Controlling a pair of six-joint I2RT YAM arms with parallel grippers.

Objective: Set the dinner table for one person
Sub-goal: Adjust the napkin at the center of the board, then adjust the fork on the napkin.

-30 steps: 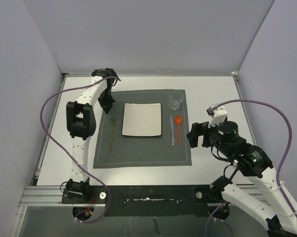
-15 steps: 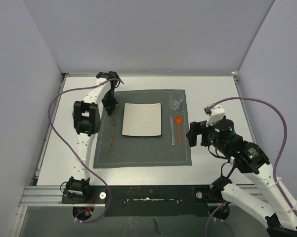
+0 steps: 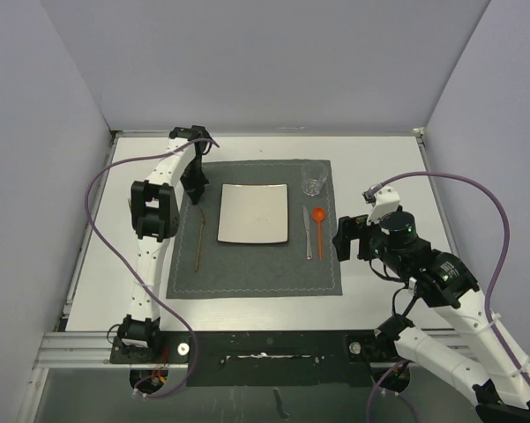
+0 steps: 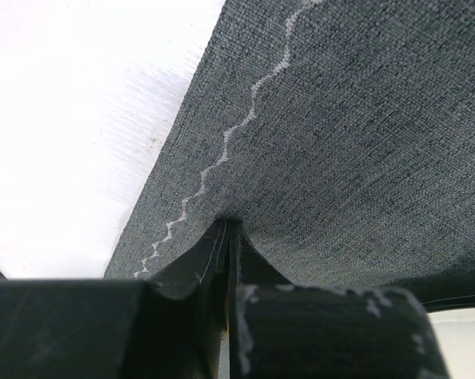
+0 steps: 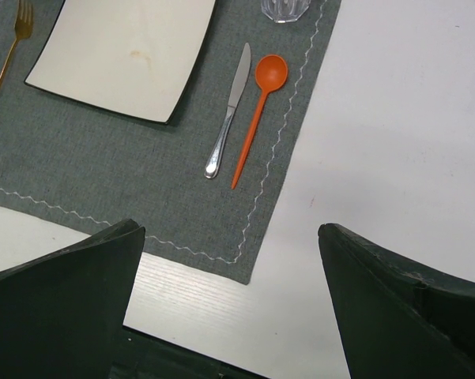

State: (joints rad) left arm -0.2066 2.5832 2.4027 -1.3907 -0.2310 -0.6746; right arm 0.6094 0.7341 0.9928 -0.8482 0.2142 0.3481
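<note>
The left gripper (image 4: 228, 230), fingers pressed together, touches the dark grey placemat (image 4: 363, 142) just inside its white zigzag stitching (image 4: 229, 142), with the white dinner table (image 4: 79, 118) alongside.

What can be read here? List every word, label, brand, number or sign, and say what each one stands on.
None: no readable text, label, brand or number shows in any view. The plate, knife, orange spoon, fork, glass, placemat and dinner table are all unmarked.

Bright even overhead light, soft shadows, blown-out white tabletop, blurred near foreground
</note>
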